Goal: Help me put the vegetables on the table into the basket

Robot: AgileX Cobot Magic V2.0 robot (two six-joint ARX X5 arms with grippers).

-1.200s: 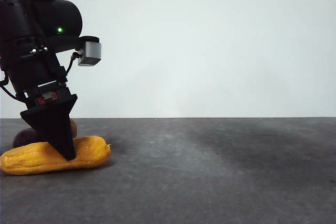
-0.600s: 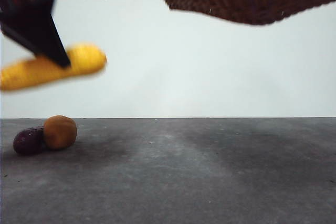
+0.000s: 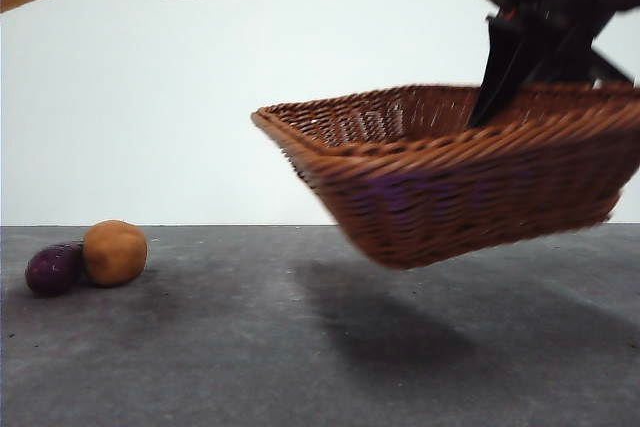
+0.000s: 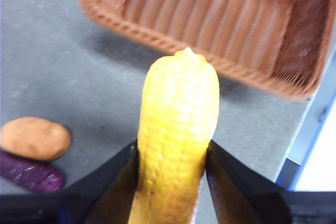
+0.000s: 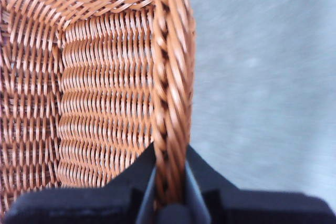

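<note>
Status as I read it from the console: nothing is in the basket yet; all three vegetables are still outside it.

Left pincer: clenched on the corn, one jaw on each side of the cob; I see the cob held clear of the bench, with its tip pointing toward the near rim of the basket in the left wrist view; in the front view only its end shows, at the top left corner of the picture.

Right pincer: clenched on the braided rim of the basket, one jaw inside the wall and one outside; the basket hangs tilted in the air above the right half of the bench, its shadow on the surface beneath it; its interior is empty as far as both wrist views show.

Potato and eggplant: resting on the bench near its left edge, touching or just beside each other; neither pincer is near them.

My assessment: the first transfer is in hand but not complete; the corn has still to be carried over the rim and released inside; the potato and the eggplant each remain to be picked and placed; roughly the opening third of the job is under way, with no item delivered.
</note>
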